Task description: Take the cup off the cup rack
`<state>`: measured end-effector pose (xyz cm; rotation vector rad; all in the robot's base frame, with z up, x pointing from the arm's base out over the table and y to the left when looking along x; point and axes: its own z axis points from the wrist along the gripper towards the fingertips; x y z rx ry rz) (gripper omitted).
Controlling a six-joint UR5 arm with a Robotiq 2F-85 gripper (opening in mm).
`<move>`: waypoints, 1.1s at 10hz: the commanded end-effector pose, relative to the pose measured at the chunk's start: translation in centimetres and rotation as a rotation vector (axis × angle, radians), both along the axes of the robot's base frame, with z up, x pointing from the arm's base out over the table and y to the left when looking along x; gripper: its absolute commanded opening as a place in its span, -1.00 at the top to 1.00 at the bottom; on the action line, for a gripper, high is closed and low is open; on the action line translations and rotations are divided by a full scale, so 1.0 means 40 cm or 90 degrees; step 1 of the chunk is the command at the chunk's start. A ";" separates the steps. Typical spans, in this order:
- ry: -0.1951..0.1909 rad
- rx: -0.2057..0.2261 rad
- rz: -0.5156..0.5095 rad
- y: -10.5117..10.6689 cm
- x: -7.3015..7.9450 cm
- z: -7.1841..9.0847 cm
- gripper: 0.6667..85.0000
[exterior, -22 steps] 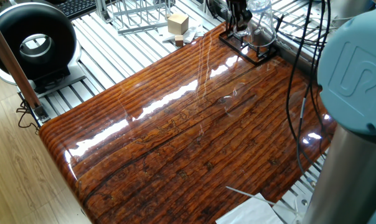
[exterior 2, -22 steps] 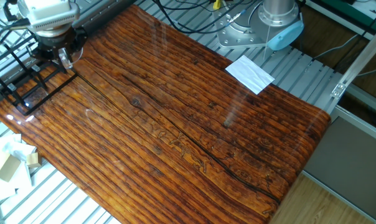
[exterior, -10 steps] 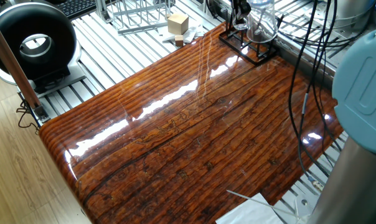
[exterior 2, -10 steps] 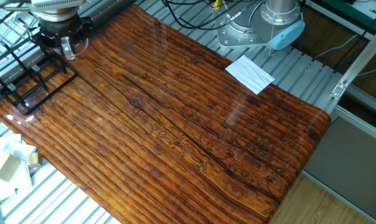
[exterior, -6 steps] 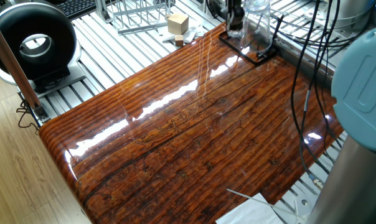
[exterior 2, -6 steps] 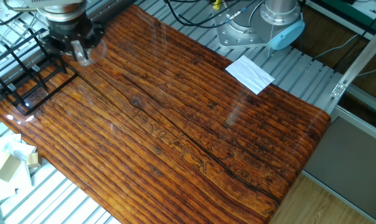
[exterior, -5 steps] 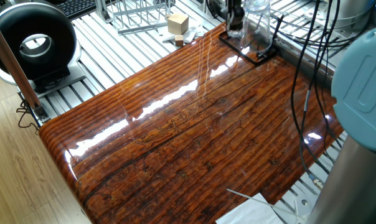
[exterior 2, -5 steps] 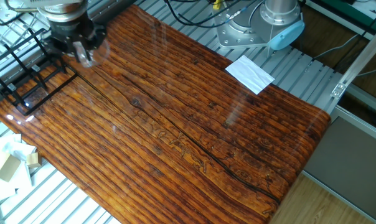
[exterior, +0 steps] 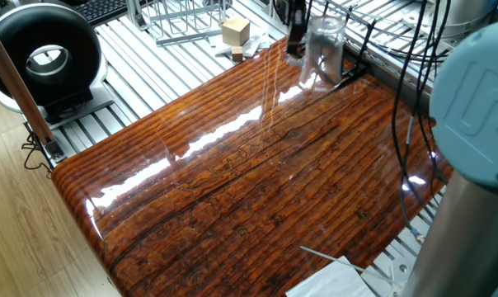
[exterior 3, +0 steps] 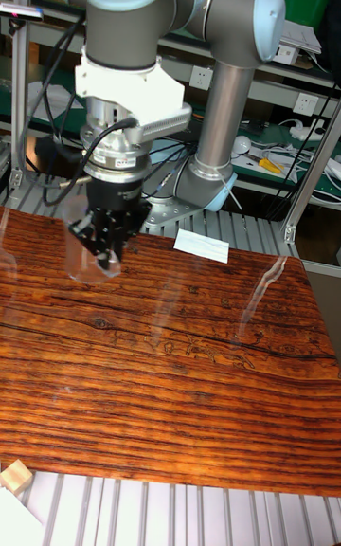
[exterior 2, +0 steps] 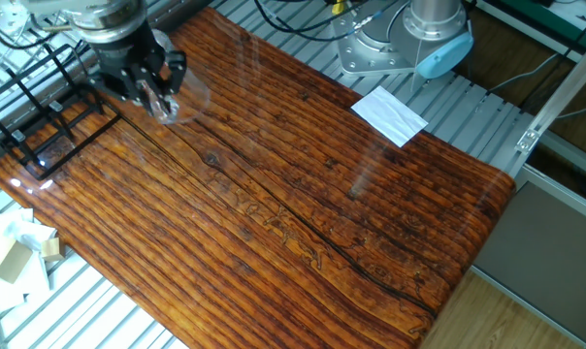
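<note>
The cup (exterior: 324, 51) is a clear glass mug, held in the air with my gripper (exterior: 298, 37) shut on it. It hangs above the wooden tabletop (exterior: 249, 181), just off the cup rack (exterior: 354, 73), a small black wire frame at the table's far corner. In the other fixed view my gripper (exterior 2: 157, 85) is to the right of the cup rack (exterior 2: 39, 109), and the glass cup (exterior 2: 174, 105) barely shows below the fingers. The tall fixed view shows my gripper (exterior 3: 104, 245) over the table's left part with the faint cup (exterior 3: 87, 247) in it.
A black round device (exterior: 43, 51), a silver wire rack (exterior: 187, 21) and a wooden block (exterior: 235, 31) stand beyond the table's edge. White paper (exterior 2: 390, 114) lies near the arm's base (exterior 2: 434, 29). Cables (exterior: 406, 99) hang by the arm.
My gripper has lifted the cup up and away from the cup rack, carrying it out over the tabletop. The rack stays in place.
</note>
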<state>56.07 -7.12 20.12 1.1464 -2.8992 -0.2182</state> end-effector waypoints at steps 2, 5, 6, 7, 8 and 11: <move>0.016 0.112 -0.080 0.128 0.029 -0.003 0.99; 0.019 0.169 -0.116 0.206 0.058 -0.020 0.99; 0.019 0.183 -0.126 0.226 0.064 -0.022 0.99; 0.014 0.183 -0.129 0.232 0.070 -0.029 0.99; 0.006 0.173 -0.127 0.225 0.079 -0.040 0.99; -0.021 0.168 -0.120 0.234 0.110 -0.066 0.99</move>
